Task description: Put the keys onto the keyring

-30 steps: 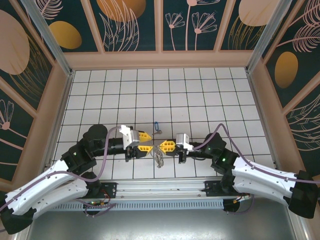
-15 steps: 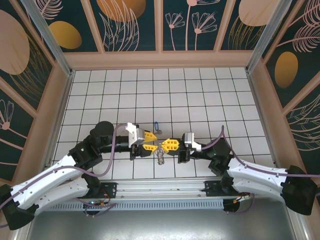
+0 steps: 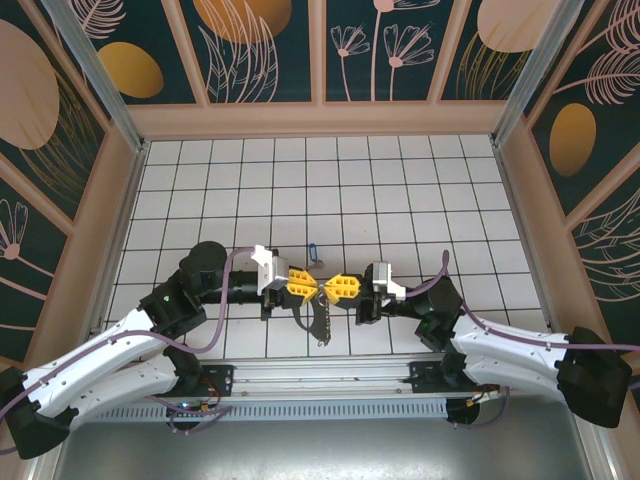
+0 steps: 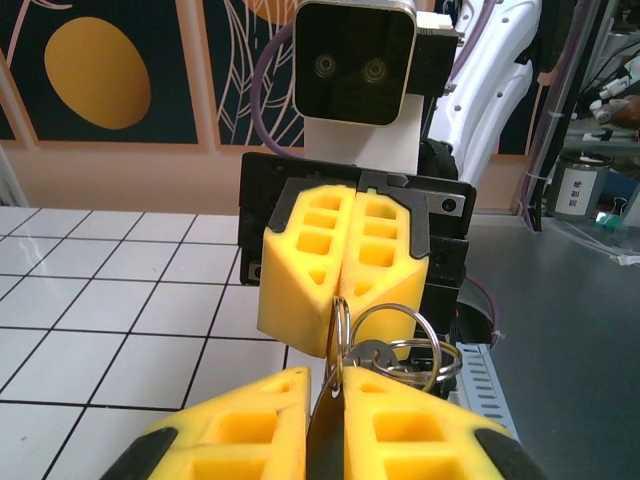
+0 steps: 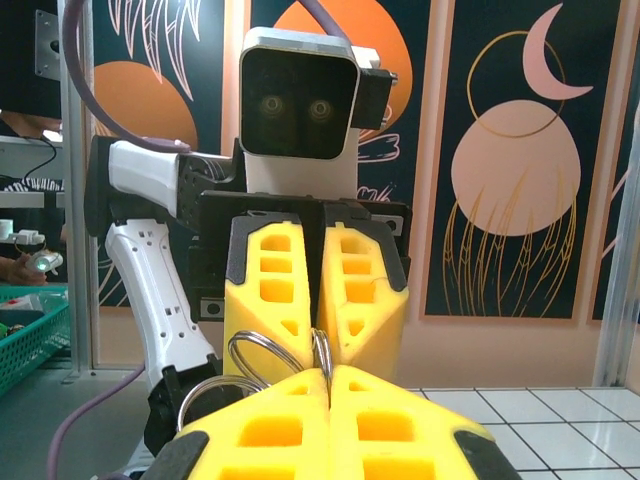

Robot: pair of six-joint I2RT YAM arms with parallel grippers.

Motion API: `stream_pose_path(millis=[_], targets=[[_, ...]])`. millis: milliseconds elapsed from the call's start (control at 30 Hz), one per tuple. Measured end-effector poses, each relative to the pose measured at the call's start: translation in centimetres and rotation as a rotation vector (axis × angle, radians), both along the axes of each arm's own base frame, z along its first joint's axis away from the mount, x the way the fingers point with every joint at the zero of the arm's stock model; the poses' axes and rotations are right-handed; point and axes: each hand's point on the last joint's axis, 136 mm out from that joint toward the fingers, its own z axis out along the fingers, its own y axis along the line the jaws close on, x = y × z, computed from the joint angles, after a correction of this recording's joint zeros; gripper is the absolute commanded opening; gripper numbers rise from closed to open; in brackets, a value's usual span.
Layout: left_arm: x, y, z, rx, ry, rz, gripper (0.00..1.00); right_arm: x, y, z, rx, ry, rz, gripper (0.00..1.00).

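Top external: 2 pairs of jaws pinch the keyring [image 3: 320, 318]; key [image 3: 314, 250] lies beyond.

Key [image 3: 314, 250] behind keyring [image 3: 320, 318], on table [image 3: 400, 190].

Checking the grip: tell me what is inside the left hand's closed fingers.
Silvery rings of the keyring stick out from between the left hand's fingers. Whatever is pinched deeper in the gap is covered.
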Motion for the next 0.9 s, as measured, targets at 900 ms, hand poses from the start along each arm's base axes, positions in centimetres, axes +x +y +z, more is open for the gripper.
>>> stream_pose_path(millis=[900], targets=[[0.40,-0.05,-0.23,0.008,-0.022,0.017,0.00,0.48,0.02,-0.27,-0.010,0.004,-0.016,0.00]])
